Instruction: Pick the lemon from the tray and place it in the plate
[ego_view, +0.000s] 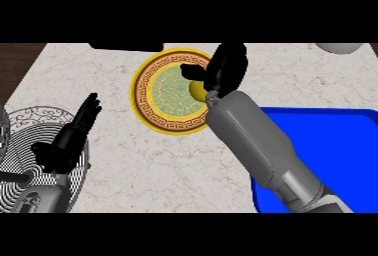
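Right hand (225, 67) reaches forward, fingers curled round the lemon (196, 90); left hand (70, 137) rests, fingers straight

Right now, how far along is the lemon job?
Done: the lemon is out of the blue tray. In hand: the right hand curls round it above the plate, near the plate's right side. Left to do: set it down on the plate and let go. The left hand rests open at the left.

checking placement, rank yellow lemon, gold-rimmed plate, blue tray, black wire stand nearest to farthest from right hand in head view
1. yellow lemon, in the right hand
2. round gold-rimmed plate, beneath it
3. blue tray, right
4. black wire stand, far left
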